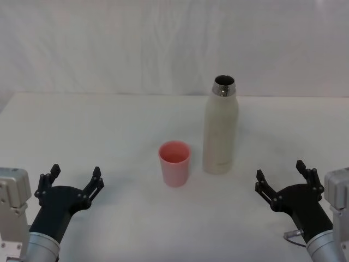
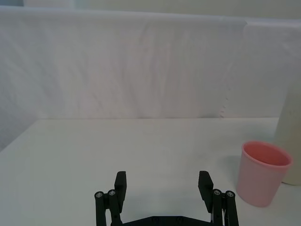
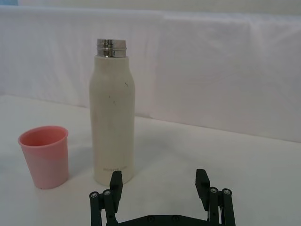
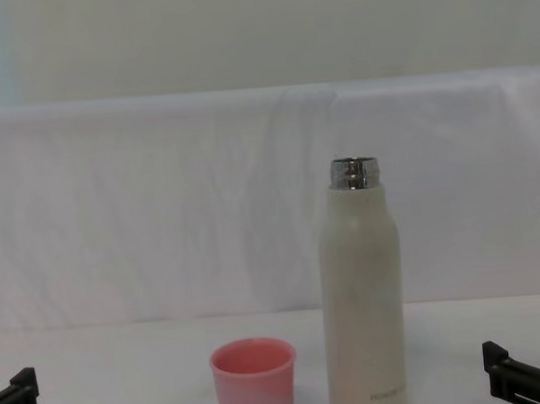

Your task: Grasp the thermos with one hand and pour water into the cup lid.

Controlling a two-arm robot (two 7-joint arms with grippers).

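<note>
Thermos (image 1: 221, 128) stands upright on the white bench (image 1: 109, 125), open steel neck up, its long axis vertical, a little right of centre. Just beside it, on its left, sits the cup lid (image 1: 174, 162), mouth up and apart from the bottle. Right tool (image 1: 284, 183) rests low at the bench's near right, fingers spread apart and empty, with the thermos ahead of it and slightly to its left. Left tool (image 1: 73, 183) is parked at the near left, also spread and empty, with the cup lid between it and the bottle. By my judgement the right arm is nearer and has the unblocked side-on approach to the bottle's body.
</note>
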